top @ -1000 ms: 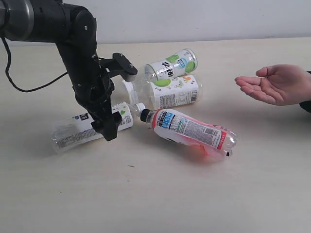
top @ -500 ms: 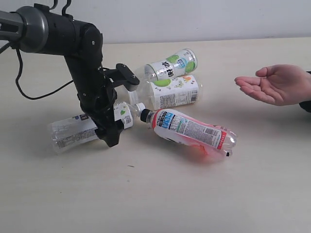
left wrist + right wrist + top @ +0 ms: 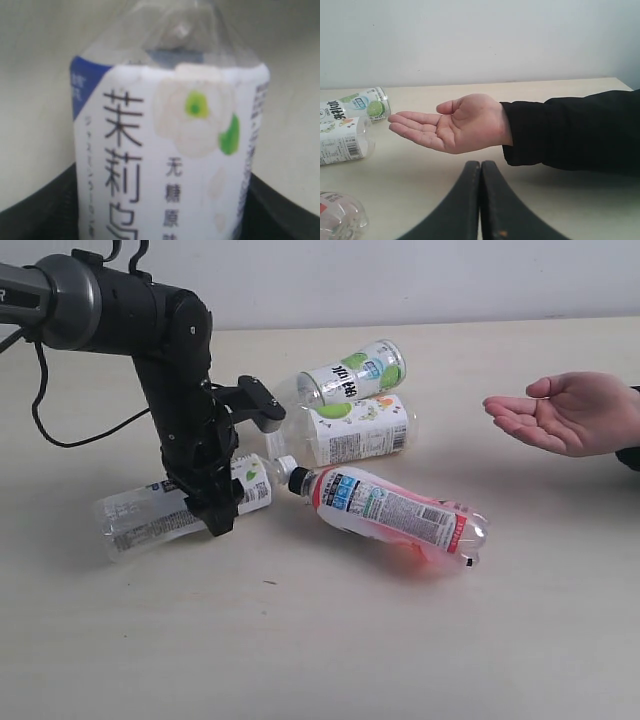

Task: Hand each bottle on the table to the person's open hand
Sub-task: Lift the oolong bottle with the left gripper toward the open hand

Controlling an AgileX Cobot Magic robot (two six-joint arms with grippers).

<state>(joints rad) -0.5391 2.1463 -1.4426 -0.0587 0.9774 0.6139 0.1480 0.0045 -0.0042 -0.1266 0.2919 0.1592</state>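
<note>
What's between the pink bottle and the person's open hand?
Only bare table separates the pink bottle and the hand, seen in the exterior view.

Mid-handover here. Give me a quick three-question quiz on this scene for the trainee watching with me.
1. True or false: the red bottle stands upright on the table.
2. Fill in: the right gripper has its jaws ____.
3. The left gripper straddles: A the red bottle; B the leftmost bottle; C no bottle.
Key: 1 false, it lies on its side; 2 shut; 3 B.
</note>
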